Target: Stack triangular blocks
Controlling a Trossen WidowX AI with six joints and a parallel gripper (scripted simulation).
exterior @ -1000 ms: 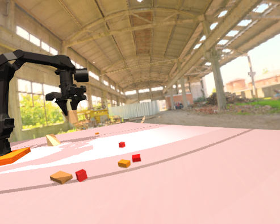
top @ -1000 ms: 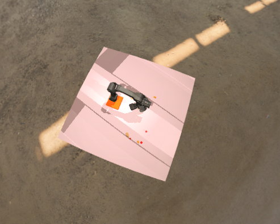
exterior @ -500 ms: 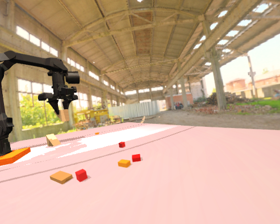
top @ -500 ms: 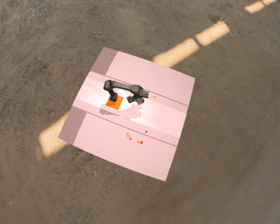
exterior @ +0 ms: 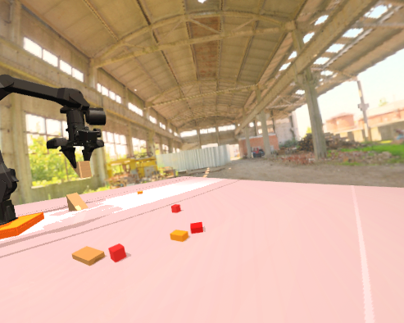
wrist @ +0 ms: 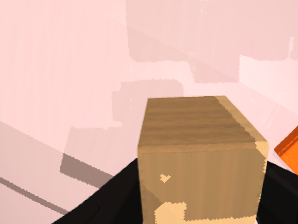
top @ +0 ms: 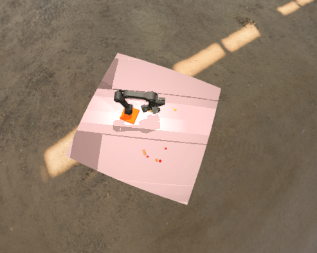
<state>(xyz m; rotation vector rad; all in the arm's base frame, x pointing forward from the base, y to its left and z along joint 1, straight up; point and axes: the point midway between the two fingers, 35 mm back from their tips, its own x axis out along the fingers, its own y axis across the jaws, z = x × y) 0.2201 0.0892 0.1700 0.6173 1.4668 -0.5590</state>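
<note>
My gripper (exterior: 79, 162) (wrist: 194, 165) is shut on a tan wooden triangular block (exterior: 84, 169) (wrist: 200, 182), held well above the table. In the wrist view the held block shows a flat wood-grained face and an end towards the camera; its sloped face cannot be made out. The other triangular block (exterior: 77, 202) stands on the table near the arm's base, lower and slightly left of the gripper in the exterior view. In the top view the hand mostly hides it. The two blocks are apart. The wrist view does not show the standing block.
The arm rises from an orange base plate (top: 132, 119) (exterior: 25, 225) (wrist: 291, 152). A flat tan block (top: 144, 152) (exterior: 88, 255), red cubes (top: 160, 160) (exterior: 117, 252) and a small orange block (top: 156, 160) (exterior: 179, 235) lie to one side. Another small orange piece (top: 175, 110) (exterior: 140, 192) lies beyond the hand.
</note>
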